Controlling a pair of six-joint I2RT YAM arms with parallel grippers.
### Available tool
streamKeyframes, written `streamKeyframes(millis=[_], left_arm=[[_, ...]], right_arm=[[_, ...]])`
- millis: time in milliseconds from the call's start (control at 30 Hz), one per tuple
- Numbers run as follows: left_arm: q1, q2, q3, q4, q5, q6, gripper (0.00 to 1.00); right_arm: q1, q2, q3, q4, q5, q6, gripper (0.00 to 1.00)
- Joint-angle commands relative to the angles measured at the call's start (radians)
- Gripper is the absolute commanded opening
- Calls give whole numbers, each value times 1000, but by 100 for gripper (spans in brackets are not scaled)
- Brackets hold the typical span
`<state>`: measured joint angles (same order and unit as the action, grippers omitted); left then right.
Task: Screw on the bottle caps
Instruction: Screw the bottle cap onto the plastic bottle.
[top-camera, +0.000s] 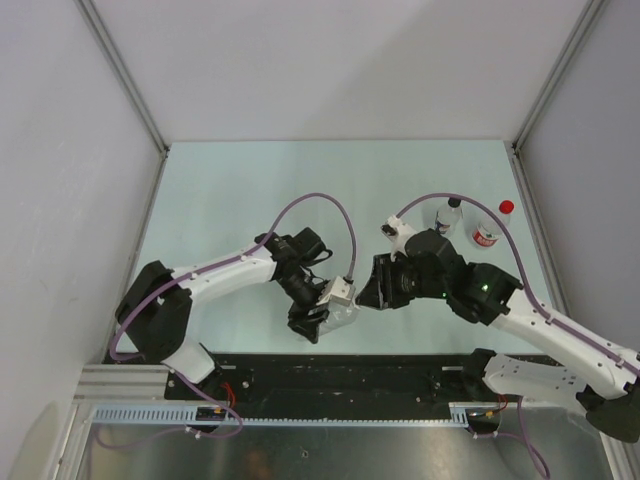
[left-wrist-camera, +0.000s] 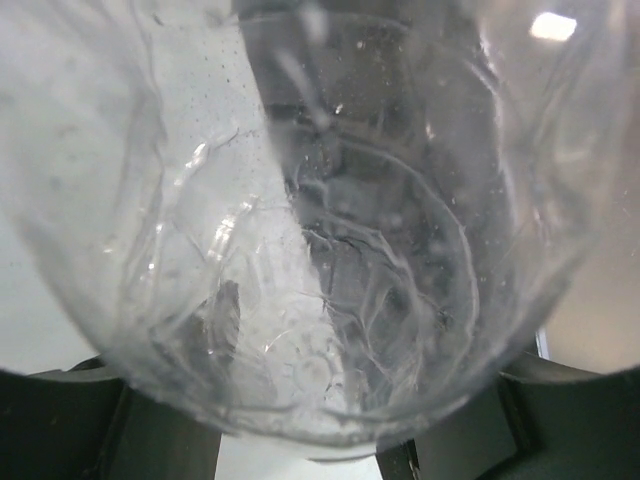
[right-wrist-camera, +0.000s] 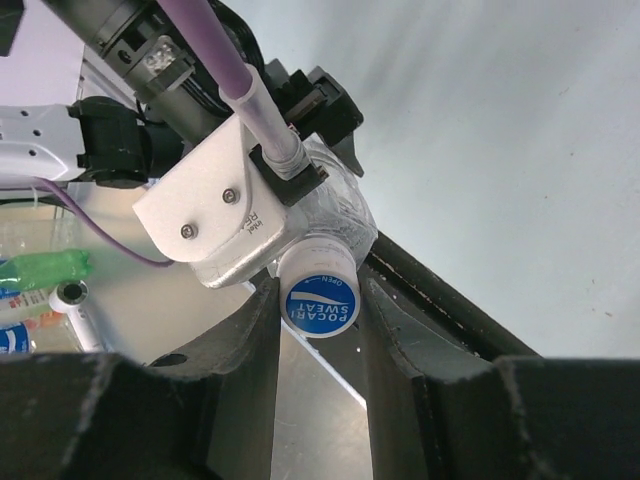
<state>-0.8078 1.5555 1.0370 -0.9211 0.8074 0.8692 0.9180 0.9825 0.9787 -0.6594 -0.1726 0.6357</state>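
My left gripper (top-camera: 318, 318) is shut on a clear bottle (top-camera: 345, 312) and holds it on its side near the table's front edge. In the left wrist view the bottle's base (left-wrist-camera: 320, 260) fills the picture, with dark fingers (left-wrist-camera: 150, 430) at either lower corner. A whitish cap with a blue printed top (right-wrist-camera: 320, 295) sits on the bottle's neck. My right gripper (right-wrist-camera: 318, 292) is shut on this cap, one finger (right-wrist-camera: 250, 330) on each side. At the back right stand two more bottles, one with a black cap (top-camera: 450, 215) and a labelled one (top-camera: 488, 234) with a red cap (top-camera: 506, 207).
The two arms meet nose to nose at the table's front middle. A black strip (top-camera: 400, 375) and a metal rail (top-camera: 300, 415) run along the near edge. The left arm's white camera housing (right-wrist-camera: 215, 215) and purple cable (right-wrist-camera: 215, 60) lie close above the cap. Side walls enclose the table.
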Motion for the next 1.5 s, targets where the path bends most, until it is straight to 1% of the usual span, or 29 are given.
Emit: streamKeyframes(millis=[0, 100, 267, 367, 433, 567, 767, 967, 1300, 1400, 1467], left_arm=[[-41, -66, 78, 182, 288, 91, 48], [-41, -52, 84, 183, 302, 94, 48], [-41, -31, 104, 182, 298, 96, 48], [-42, -9, 117, 182, 268, 81, 48], [-43, -7, 116, 183, 262, 83, 48], [-42, -6, 112, 183, 292, 93, 48], [-24, 22, 147, 182, 356, 90, 48], [-18, 21, 175, 181, 372, 110, 48], [-17, 39, 178, 181, 394, 121, 48], [-17, 43, 172, 181, 394, 122, 48], [-18, 43, 170, 181, 389, 127, 48]], right_arm=[[3, 7, 24, 124, -23, -24, 25], [5, -5, 53, 107, -21, -40, 28], [25, -5, 118, 52, 33, -64, 29], [30, 23, 159, 3, 47, -82, 29], [36, 51, 181, -29, 48, -94, 31], [43, 77, 211, -63, 51, -109, 33], [58, 70, 229, -77, 59, -107, 36], [64, 62, 235, -77, 64, -115, 39], [65, 67, 269, -97, 116, -165, 47], [65, 66, 273, -93, 115, -175, 50], [68, 63, 273, -87, 111, -186, 54]])
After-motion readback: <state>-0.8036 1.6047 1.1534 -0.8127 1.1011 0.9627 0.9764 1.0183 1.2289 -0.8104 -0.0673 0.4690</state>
